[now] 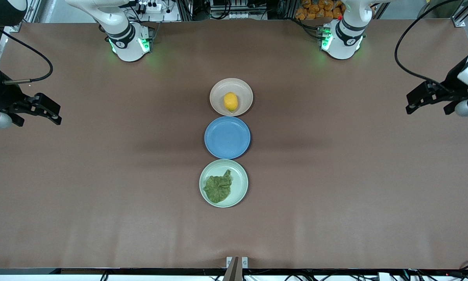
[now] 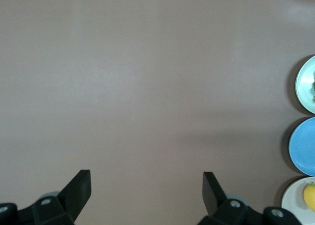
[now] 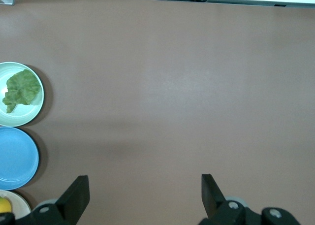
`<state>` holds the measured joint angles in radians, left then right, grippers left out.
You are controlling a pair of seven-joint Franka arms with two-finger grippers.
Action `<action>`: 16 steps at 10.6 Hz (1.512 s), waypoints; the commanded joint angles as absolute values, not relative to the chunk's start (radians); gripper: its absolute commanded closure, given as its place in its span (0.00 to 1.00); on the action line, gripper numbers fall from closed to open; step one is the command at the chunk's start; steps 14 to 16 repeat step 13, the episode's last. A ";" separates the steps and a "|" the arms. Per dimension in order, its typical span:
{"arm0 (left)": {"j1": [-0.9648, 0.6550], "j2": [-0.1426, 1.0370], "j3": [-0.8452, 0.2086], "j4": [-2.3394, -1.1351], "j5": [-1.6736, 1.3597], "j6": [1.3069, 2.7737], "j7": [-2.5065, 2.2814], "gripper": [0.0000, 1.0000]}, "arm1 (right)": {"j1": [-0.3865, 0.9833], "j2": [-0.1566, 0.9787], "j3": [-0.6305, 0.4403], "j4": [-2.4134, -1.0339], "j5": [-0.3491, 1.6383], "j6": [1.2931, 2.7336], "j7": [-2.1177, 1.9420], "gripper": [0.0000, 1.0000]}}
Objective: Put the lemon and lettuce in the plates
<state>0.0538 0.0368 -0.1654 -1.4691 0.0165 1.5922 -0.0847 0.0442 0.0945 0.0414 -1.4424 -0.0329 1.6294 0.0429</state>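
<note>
The yellow lemon (image 1: 230, 102) lies in the beige-pink plate (image 1: 219, 89), the plate farthest from the front camera. The green lettuce (image 1: 219, 187) lies in the mint green plate (image 1: 239, 180), the nearest one. My left gripper (image 1: 429, 102) is open and empty, up over bare table at the left arm's end. My right gripper (image 1: 42, 110) is open and empty over bare table at the right arm's end. The left arm is moving; the right arm is nearly still. The left wrist view shows its gripper (image 2: 146, 181), the lemon (image 2: 310, 197) and the mint plate (image 2: 301, 82). The right wrist view shows its gripper (image 3: 145, 184) and the lettuce (image 3: 21, 89).
A blue plate (image 1: 227, 137) sits between the two plates, touching or nearly touching both; it holds nothing. It also shows in the left wrist view (image 2: 303, 146) and the right wrist view (image 3: 16, 157). The brown table (image 1: 335, 175) spreads wide around the row of plates.
</note>
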 commanded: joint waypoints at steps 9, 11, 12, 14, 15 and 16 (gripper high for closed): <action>0.048 0.012 -0.163 -1.485 -0.041 1.568 -0.092 0.00 | 0.034 0.066 0.049 -1.480 -0.043 1.600 0.032 0.00; 0.046 0.014 -0.164 -1.485 -0.041 1.551 -0.091 0.00 | 0.037 0.067 0.051 -1.480 -0.044 1.600 0.034 0.00; 0.046 0.014 -0.166 -1.485 -0.041 1.549 -0.092 0.00 | 0.037 0.067 0.049 -1.480 -0.044 1.600 0.032 0.00; 0.046 0.014 -0.164 -1.485 -0.041 1.549 -0.092 0.00 | 0.037 0.069 0.051 -1.480 -0.044 1.600 0.032 0.00; 0.046 0.014 -0.164 -1.485 -0.041 1.549 -0.092 0.00 | 0.037 0.069 0.051 -1.480 -0.044 1.600 0.032 0.00; 0.046 0.014 -0.164 -1.485 -0.041 1.549 -0.092 0.00 | 0.037 0.069 0.051 -1.480 -0.044 1.600 0.032 0.00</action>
